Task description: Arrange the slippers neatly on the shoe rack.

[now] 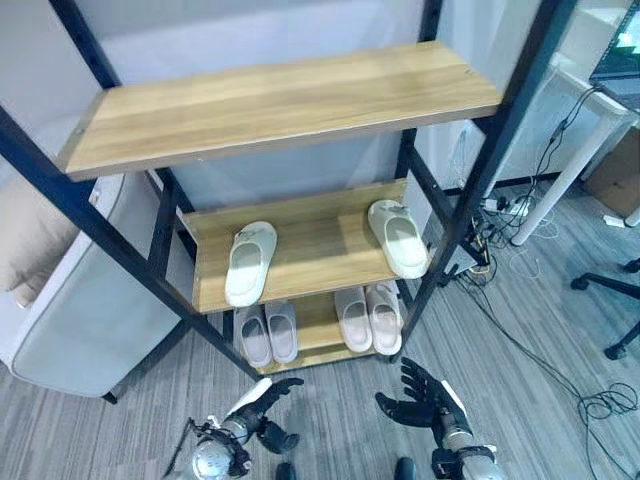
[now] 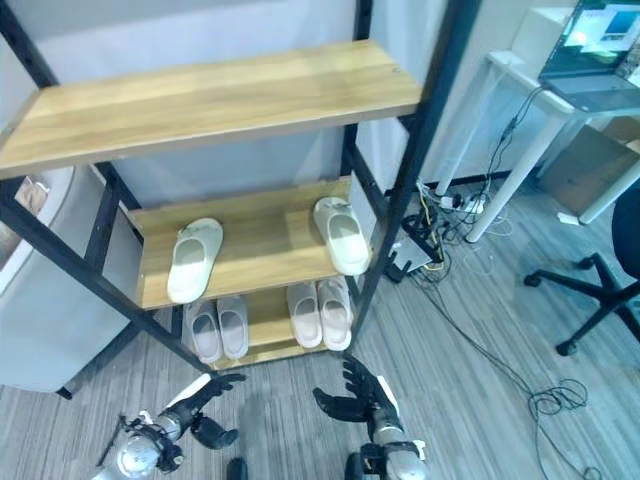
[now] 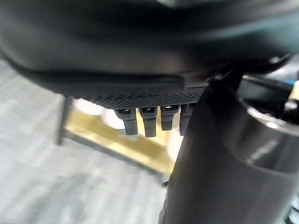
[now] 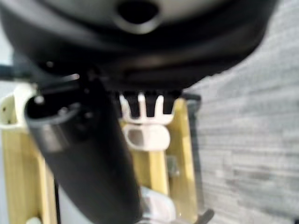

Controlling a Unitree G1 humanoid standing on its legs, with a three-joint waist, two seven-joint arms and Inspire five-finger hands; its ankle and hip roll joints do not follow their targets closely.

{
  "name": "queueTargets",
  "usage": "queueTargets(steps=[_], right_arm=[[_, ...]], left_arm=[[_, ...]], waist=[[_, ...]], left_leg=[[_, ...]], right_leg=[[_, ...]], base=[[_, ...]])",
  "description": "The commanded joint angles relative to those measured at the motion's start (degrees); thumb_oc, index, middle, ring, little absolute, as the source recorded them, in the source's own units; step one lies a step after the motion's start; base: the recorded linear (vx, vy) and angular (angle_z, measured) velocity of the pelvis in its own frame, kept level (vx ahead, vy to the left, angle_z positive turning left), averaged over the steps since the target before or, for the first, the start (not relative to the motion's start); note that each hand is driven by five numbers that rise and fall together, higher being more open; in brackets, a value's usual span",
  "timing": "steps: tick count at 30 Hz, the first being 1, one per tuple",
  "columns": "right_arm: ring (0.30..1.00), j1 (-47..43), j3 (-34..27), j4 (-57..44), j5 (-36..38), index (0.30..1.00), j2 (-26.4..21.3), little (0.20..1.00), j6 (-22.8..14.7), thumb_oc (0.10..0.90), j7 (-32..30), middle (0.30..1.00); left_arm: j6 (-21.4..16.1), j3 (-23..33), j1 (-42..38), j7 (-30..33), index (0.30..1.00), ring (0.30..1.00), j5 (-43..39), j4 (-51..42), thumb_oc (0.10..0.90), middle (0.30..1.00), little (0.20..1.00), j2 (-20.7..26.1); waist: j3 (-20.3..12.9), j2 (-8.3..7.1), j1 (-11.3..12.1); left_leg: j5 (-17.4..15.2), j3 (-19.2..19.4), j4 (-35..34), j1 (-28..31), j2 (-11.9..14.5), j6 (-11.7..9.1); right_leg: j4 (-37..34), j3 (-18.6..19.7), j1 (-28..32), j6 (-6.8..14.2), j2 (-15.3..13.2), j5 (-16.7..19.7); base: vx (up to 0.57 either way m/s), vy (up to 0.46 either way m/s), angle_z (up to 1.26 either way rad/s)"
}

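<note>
A grey striped carpet floor lies under everything. A soft grey padded seat with a tan cushion stands on the left. On the right stands a white bench with an open grey laptop on top. Thin black cables trail across the floor. Black chair legs on wheels stand nearby, beside a brown cardboard box.

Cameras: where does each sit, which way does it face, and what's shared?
Left eye view: head, looking down at the shoe rack; left hand and right hand low.
Right eye view: same scene, slightly offset.
Left wrist view: along its fingers toward the bottom shelf.
Right wrist view: toward a slipper.
All share the rack.
</note>
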Motion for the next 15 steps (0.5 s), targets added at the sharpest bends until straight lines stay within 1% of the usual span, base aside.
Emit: queueTargets(steps=[1,3,6,7,8,9,10,11,12,15], right_arm=[[0.900,-0.5,1.6,-4.4,-0.1,0.900,3.3,0.900,-3.3,0.800,1.5,0.900],[0.900,-0.6,2.2,-3.8,-0.4,0.900,3.4,0.900,-3.4,0.800,1.0,0.900],[0.900,-0.3,2.4,-3.9,-0.7,0.900,3.2,0.900,-3.5,0.800,1.0,0.900],[0.900,0.3,-1.2,-7.3,13.4,0.900,6.5,0.900,-2.3,0.800,2.7,0.900],[0.900,0.3,-1.2,-7.3,13.4,0.900,6.6,0.900,-2.3,0.800,2.7,0.900],[0.900,0.5,-1.8,-6.9,13.4,0.900,6.9,0.900,-2.1,0.800,2.6,0.900],[0.900,0.3,-2.0,-6.6,13.0,0.900,6.9,0.900,-2.2,0.800,2.6,0.900],[0.900,0.4,-2.3,-6.6,12.3,0.900,7.0,0.900,-2.0,0.800,2.7,0.900],[0.900,0.9,-2.6,-6.8,10.9,0.900,6.8,0.900,-1.9,0.800,2.8,0.900],[0.900,1.2,-2.9,-6.7,9.1,0.900,6.1,0.900,-2.0,0.800,2.8,0.900]], left_arm=[[-3.0,0.0,-3.6,3.5,0.900,0.900,-1.6,3.8,0.800,0.900,0.900,1.3],[-2.7,-0.1,-5.0,5.2,0.900,0.900,-1.4,7.3,0.800,0.900,0.900,-0.5],[-2.6,-0.2,-4.7,5.3,0.900,0.900,-1.2,8.5,0.800,0.900,0.900,-1.1],[-1.5,2.5,-4.8,5.0,0.900,0.900,-18.6,-15.5,0.800,0.900,0.900,4.2],[-1.5,2.5,-4.8,5.0,0.900,0.900,-18.6,-15.5,0.800,0.900,0.900,4.3],[-1.6,2.2,-5.0,4.5,0.900,0.900,-18.2,-15.8,0.800,0.900,0.900,4.3],[-1.7,2.1,-5.5,3.9,0.900,0.900,-18.1,-15.4,0.800,0.900,0.900,4.2],[-1.8,1.6,-5.8,3.0,0.900,0.900,-18.2,-15.5,0.800,0.900,0.900,4.1],[-1.9,1.6,-6.1,2.2,0.900,0.900,-18.6,-16.2,0.800,0.900,0.900,4.0],[-2.4,1.2,-6.6,1.5,0.900,0.900,-19.7,-18.6,0.800,0.900,0.900,4.2]], waist=[[-3.3,-4.83,0.0],[-3.6,-4.63,-0.4],[-3.9,-4.50,-0.6],[1.2,-3.78,1.0],[1.1,-3.76,0.9],[1.0,-4.09,0.5],[0.6,-4.41,0.1],[-0.1,-4.72,0.2],[-1.1,-5.14,0.0],[-1.7,-5.25,-0.2]], left_leg=[[-4.5,-1.3,0.2,-3.7,-5.6,1.3],[-4.2,-1.8,0.2,-4.4,-5.2,0.8],[-4.3,-1.8,0.2,-4.2,-5.0,0.7],[-5.6,1.0,0.2,-1.8,-8.9,5.5],[-5.5,1.0,0.2,-1.9,-8.9,5.5],[-5.6,0.1,0.2,-1.2,-9.3,5.2],[-6.1,0.0,0.2,-1.0,-9.6,5.2],[-7.0,0.0,0.2,-0.7,-9.8,5.2],[-7.2,-0.2,0.2,-0.8,-10.2,4.9],[-7.6,-0.7,0.2,-0.6,-10.5,4.7]], right_leg=[[0.3,0.1,-0.8,0.6,-0.8,-6.5],[0.3,-0.5,-1.0,0.4,-0.4,-7.1],[0.3,-0.5,-0.7,0.3,-0.2,-7.2],[12.7,-7.0,-4.7,0.7,-4.0,-8.0],[12.3,-7.1,-4.6,0.6,-3.9,-7.7],[9.7,-3.6,-4.5,1.9,-3.4,-5.7],[8.2,-1.4,-4.3,2.8,-2.9,-4.4],[6.2,-0.7,-3.6,2.6,-2.7,-4.2],[3.9,-0.6,-2.7,3.4,-3.6,-1.5],[2.5,-0.5,-2.1,3.8,-3.2,0.0]], base=[[-0.02,-0.046,0.05],[-0.02,-0.061,0.09],[0.02,-0.015,0.09],[-0.01,0.000,0.04],[0.07,-0.022,0.05],[0.12,-0.050,0.10],[0.22,-0.070,0.19],[0.27,-0.092,0.11],[0.26,-0.086,0.00],[0.16,-0.068,-0.03]])
